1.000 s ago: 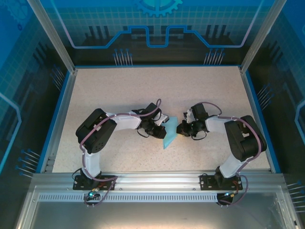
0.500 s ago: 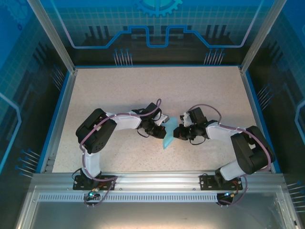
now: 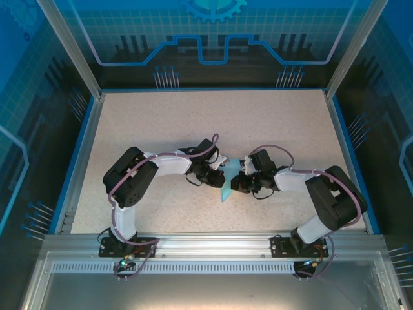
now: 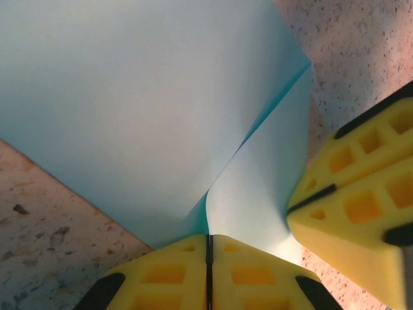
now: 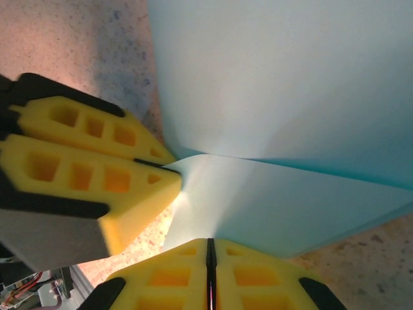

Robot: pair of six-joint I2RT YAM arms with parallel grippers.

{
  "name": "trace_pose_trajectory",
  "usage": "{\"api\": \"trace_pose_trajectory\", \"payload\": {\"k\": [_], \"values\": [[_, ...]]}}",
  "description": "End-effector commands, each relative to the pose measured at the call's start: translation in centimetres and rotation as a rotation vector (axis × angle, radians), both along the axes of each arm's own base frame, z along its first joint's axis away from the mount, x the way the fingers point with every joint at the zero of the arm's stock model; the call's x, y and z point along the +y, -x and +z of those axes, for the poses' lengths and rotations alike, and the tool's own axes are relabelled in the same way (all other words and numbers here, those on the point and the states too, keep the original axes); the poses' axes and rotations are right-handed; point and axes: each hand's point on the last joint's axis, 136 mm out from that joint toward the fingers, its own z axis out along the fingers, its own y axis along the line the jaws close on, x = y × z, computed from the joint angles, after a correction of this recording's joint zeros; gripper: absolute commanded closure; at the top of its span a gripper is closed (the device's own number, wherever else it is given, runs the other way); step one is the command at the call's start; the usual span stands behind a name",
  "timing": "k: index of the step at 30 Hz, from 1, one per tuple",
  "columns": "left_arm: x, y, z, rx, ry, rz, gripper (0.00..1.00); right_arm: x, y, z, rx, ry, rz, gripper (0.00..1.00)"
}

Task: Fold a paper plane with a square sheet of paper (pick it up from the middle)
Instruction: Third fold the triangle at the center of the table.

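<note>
Paper (image 4: 129, 97) plain light-blue, claw pads (image 4: 174, 278) yellow, table (image 3: 161, 123) speckled beige.

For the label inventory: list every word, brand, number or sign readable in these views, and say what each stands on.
No text can be read in any view.
light-blue paper: plain, no print.
Yellow fingers of the left gripper and the right gripper: no marking or brand.
back panel: gear and circuit-line graphics, with no letters or digits.
</note>
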Motion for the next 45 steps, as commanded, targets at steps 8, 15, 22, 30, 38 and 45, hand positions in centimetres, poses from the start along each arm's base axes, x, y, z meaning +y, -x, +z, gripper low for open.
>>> {"api": "trace_pose_trajectory", "payload": {"k": [8, 15, 22, 30, 38, 45], "values": [[0.4, -0.2, -0.7, 0.003, -0.043, -0.014, 0.9, -0.4, 0.8, -2.1, 0.029, 0.045, 0.002, 0.89], [0.5, -0.2, -0.7, 0.005, -0.044, -0.016, 0.91, 0.6, 1.7, 0.4, -0.021, 0.012, 0.042, 0.87], [0.5, -0.1, -0.8, 0.006, -0.046, -0.019, 0.91, 1.5, 2.6, 0.2, -0.013, -0.002, 0.051, 0.87], [0.4, -0.3, -0.9, 0.006, -0.047, -0.02, 0.92, 1.7, 2.5, -0.9, -0.005, 0.01, 0.039, 0.88], [0.5, -0.2, -1.2, 0.011, -0.053, -0.018, 0.93, 1.1, 2.6, -1.5, 0.014, 0.055, 0.034, 0.87], [0.4, -0.5, -0.6, -0.002, -0.05, -0.023, 0.93, 1.1, 2.9, 0.4, -0.022, 0.031, 0.043, 0.87]]}}
